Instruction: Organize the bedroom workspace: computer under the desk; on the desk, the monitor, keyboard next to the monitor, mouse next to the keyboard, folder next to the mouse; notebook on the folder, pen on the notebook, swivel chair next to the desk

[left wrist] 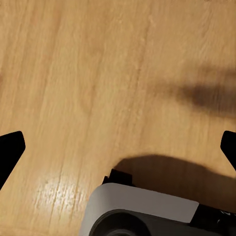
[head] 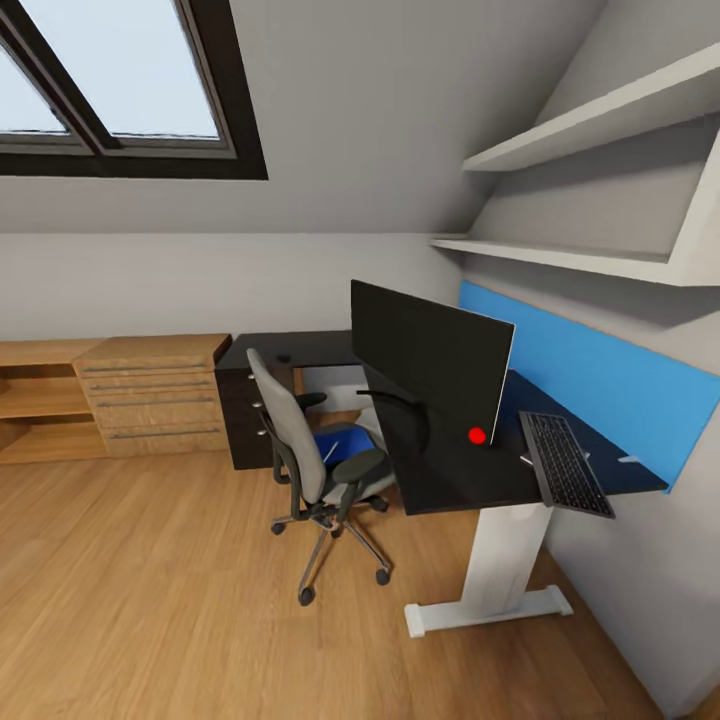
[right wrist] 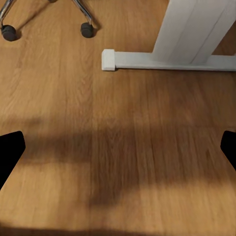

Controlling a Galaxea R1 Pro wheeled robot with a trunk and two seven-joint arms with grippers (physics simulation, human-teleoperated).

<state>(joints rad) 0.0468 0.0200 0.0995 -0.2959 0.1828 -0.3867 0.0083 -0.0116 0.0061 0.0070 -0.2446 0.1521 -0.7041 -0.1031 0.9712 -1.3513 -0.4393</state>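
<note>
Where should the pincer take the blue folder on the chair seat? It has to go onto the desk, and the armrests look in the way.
Probably the folder's front edge, from the open front of the swivel chair: it lies flat on the seat, the backrest closing the rear and the armrests both sides.

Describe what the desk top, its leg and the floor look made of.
The desk top looks like matte black laminate, smooth and grainless. Its leg reads as white painted metal, flat and uniform. The floor looks like warm varnished wood planks: visible grain, faint sheen.
</note>
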